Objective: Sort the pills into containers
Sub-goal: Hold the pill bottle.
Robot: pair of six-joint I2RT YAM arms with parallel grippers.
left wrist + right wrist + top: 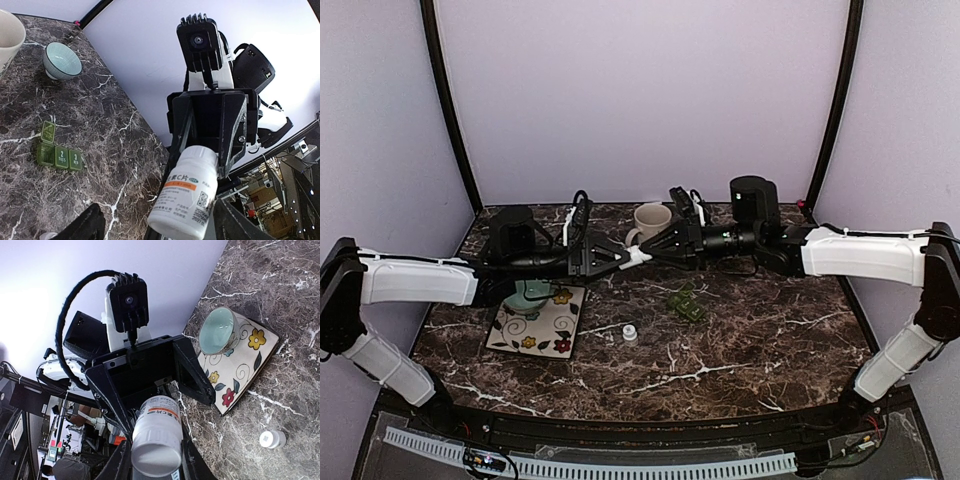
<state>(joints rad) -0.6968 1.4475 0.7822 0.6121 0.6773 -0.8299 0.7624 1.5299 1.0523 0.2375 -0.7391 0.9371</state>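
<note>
Pill bottle (184, 192), nearest both wrist cameras: white smooth plastic, cylindrical with rounded shoulders, paper label with an orange band. It is held in the air above the middle of the table, towards the far edge, between the two arms.

Left gripper (160, 222): jaws spread wider than the bottle. One finger lies against it and the other stands clear, so this side gives no real grip.

Plate (552, 335), near the left edge: square, glazed cream with painted flowers. A pale teal ribbed bowl (530, 295) stands on its far part.

Small white round cap (630, 333): lies alone on the table near the middle. Whether the bottle mouth is open cannot be told.

Mug (651, 220): cream ceramic, upright, near the middle of the far edge.

Pill box (686, 305): dark green plastic strip of three square compartments, lying a little right of centre. In the left wrist view one end lid stands up and the other two, printed in white, are shut. No pills are visible.

Right gripper (154, 452): fingers pressed on both sides of the bottle, carrying it.

Table (770, 340): dark brown marble pattern with white veins, smooth.

Assessment: sorting proper has not begun, and the step in hand is preparing or passing the bottle. The next move calls for bringing the mouth low over the raised-lid compartment and tilting slowly. The slick bottle may turn in the grip, and the target opening is small.
</note>
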